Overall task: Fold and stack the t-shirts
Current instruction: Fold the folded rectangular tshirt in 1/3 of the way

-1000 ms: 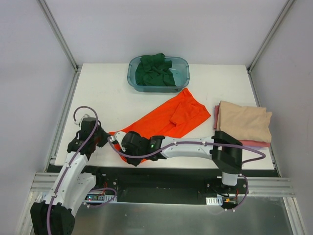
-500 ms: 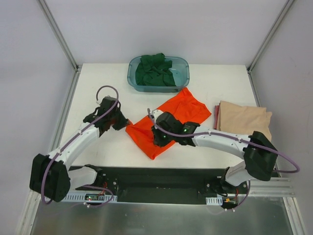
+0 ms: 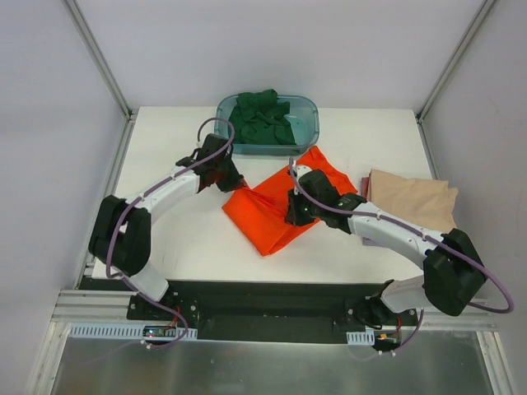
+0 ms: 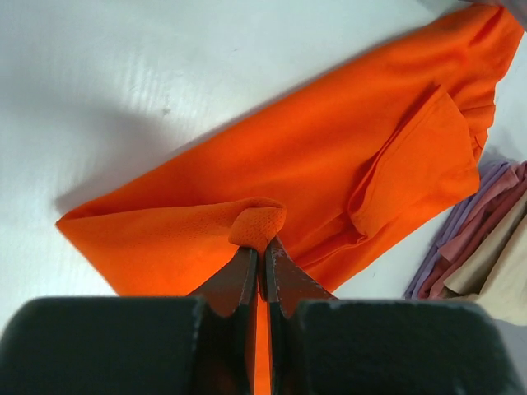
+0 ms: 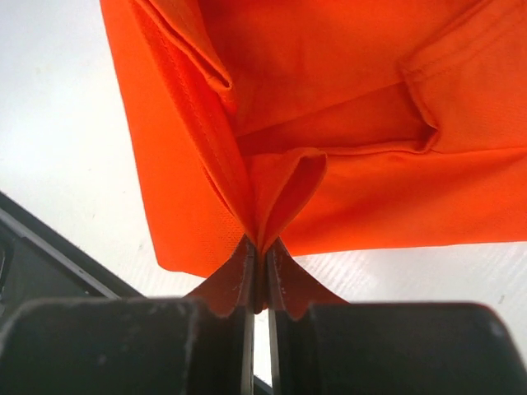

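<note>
While pinched up at two spots, lies half doubled over on the table, speaking of the orange shirt. Sits between the two grippers and touches both. Rises to the tips of the left gripper, clamped shut on a small raised nub of the cloth's edge. Bunches likewise at the tips of the right gripper, closed tight on a gathered pleat. Looks mid-fold, so roughly partway through the job. Counts as done: a beige shirt folded flat atop a purple shirt, just beside the orange cloth on the right gripper's outer side. Leaves the orange fold to finish and set on that pile. Leaves also a green shirt, crumpled in the tub just beyond the left gripper. Runs long axis on a slant: from a near corner below and between the grippers, out past the right gripper toward the far side, pointing at the gap between tub and pile. Cannot tell collar end from hem.
</note>
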`<state>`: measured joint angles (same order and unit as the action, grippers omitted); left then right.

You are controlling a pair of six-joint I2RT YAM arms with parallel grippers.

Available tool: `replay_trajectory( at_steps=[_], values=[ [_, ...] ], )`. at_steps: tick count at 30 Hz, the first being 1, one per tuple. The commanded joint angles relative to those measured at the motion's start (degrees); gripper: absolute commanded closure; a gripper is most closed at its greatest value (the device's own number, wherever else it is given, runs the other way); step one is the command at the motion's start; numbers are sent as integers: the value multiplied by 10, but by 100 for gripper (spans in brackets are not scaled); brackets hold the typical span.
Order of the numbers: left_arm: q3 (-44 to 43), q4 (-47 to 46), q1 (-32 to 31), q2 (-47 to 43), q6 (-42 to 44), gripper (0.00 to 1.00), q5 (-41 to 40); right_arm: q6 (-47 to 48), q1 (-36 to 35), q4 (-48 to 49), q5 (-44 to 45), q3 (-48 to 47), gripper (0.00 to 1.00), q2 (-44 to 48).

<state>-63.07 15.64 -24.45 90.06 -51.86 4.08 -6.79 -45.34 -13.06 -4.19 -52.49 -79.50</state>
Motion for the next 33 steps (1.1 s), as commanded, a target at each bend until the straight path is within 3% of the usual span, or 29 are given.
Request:
replay_trajectory(
  at_steps=[1,18,22,25,28,29,32,33],
  values=[
    [-64,-18,-5,56,30,100,18,10,30,-13,-20,13,100,13],
    [-176,-18,-10,201,54,99,44,-2,95,23,-5,31,98,-57],
    [-188,-18,-11,221,62,93,59,-14,97,25,5,36,98,-65],
    [-192,-18,-14,227,73,80,66,-24,97,28,24,47,96,-58],
    [-195,-18,-15,221,81,57,73,-37,97,21,68,52,80,-48],
    [-195,-18,-15,216,86,52,74,-40,97,16,79,52,66,-44],
    [-188,-18,-15,186,102,36,80,-35,97,-18,112,32,39,-36],
    [-184,-18,-16,172,108,22,78,-33,97,-28,126,26,33,-30]
  ],
)
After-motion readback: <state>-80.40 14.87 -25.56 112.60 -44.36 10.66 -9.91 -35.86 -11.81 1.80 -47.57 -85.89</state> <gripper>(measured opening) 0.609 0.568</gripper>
